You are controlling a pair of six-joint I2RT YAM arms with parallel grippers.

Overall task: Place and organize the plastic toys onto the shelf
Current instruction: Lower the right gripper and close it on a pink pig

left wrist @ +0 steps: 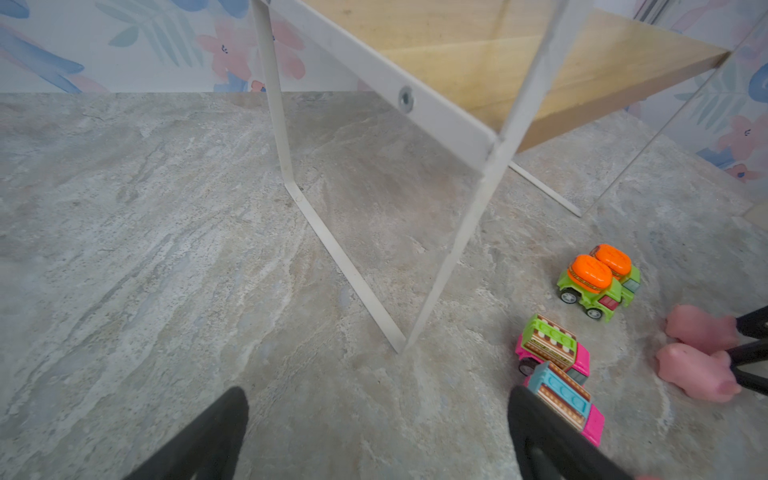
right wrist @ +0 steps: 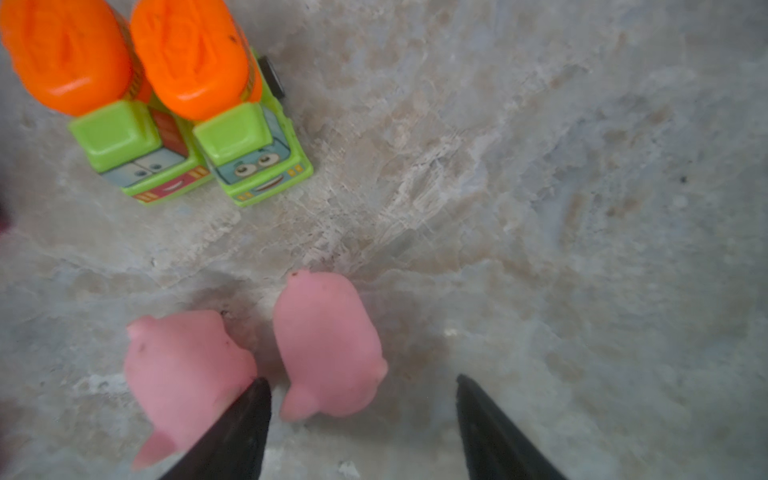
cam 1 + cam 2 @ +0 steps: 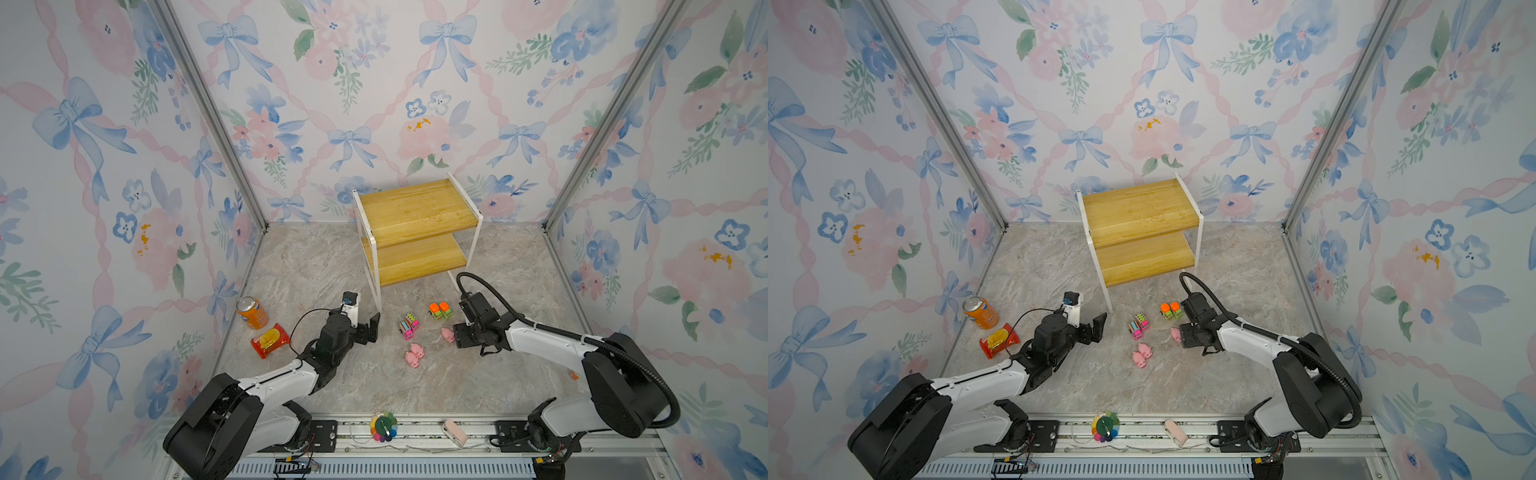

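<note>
The shelf (image 3: 415, 208) (image 3: 1138, 212) stands at the back centre with both yellowish boards bare; its white frame and lower board (image 1: 540, 62) fill the left wrist view. On the floor in front lie two green trucks (image 3: 440, 311) (image 2: 249, 158), two pink trucks (image 3: 408, 325) (image 1: 548, 345) and a pair of pink pigs (image 3: 415, 355). My right gripper (image 3: 455, 336) (image 2: 361, 380) is open, low over two more pigs: one pig (image 2: 328, 349) lies partly between the fingers, the other pig (image 2: 183, 365) just outside one finger. My left gripper (image 3: 371, 330) (image 1: 378, 395) hangs open and holds nothing, left of the pink trucks.
An orange soda can (image 3: 251, 312) and a red snack packet (image 3: 270, 340) sit at the left of the floor. The shelf's white front leg (image 1: 453, 249) stands just ahead of my left gripper. A colourful round object (image 3: 383, 426) lies on the front rail.
</note>
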